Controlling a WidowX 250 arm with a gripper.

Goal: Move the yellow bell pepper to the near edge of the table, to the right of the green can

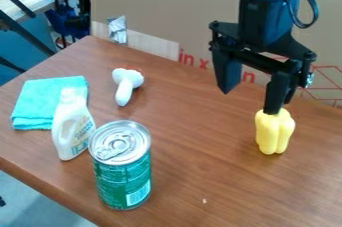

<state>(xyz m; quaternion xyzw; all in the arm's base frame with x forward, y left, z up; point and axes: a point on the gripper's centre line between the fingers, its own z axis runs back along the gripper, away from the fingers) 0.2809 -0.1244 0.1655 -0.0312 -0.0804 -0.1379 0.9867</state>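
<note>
The black arm (262,18) hangs down, its claw (248,102) spread with fingers well apart.

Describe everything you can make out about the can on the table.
The can stands upright near the front edge of the table. Its round, silvery lid looks metal and closed, with the ring-pull lying flat on it. A green label with pale print wraps the side, with a white patch low down. The white bottle is close beside it; I cannot tell whether they touch. The gripper is clear of it.
</note>
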